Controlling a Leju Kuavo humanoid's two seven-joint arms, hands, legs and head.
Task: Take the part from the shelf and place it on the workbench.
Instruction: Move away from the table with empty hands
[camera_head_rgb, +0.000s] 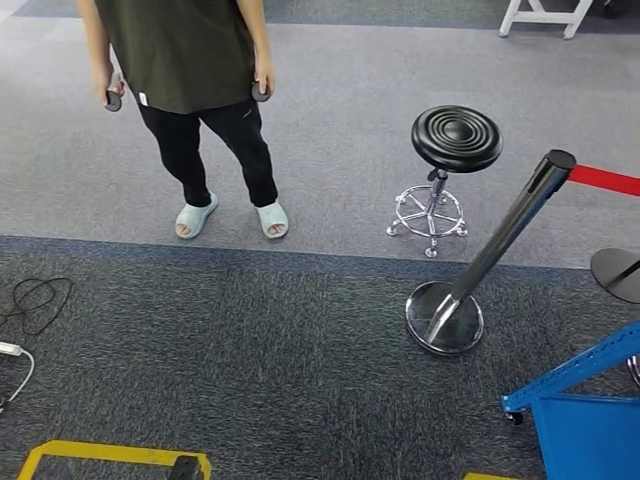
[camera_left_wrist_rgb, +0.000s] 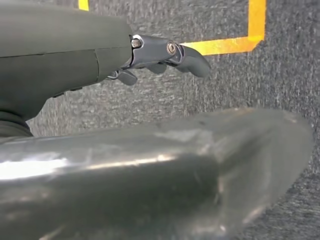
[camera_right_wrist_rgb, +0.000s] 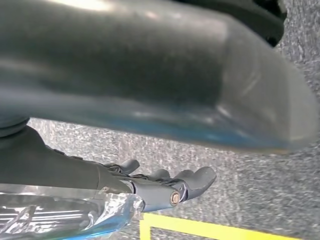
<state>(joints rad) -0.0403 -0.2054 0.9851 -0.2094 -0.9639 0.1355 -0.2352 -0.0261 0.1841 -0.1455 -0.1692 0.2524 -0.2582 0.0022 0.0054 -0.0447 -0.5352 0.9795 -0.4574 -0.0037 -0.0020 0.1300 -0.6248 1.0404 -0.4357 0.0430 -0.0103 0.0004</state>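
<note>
Part: a clear-wrapped piece (camera_right_wrist_rgb: 64, 215) lies against the right hand (camera_right_wrist_rgb: 166, 187), though whether held cannot be told; its heading and long axis are unreadable; left hand (camera_left_wrist_rgb: 166, 55) extended, holding nothing; carpet (camera_head_rgb: 302, 350) below, person (camera_head_rgb: 181, 60) far left; placement on the workbench remains.

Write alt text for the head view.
A person in a dark shirt and pale slippers stands on grey carpet, a controller in each hand. To the right are a black stool, a tilted chrome stanchion and a blue frame.
</note>
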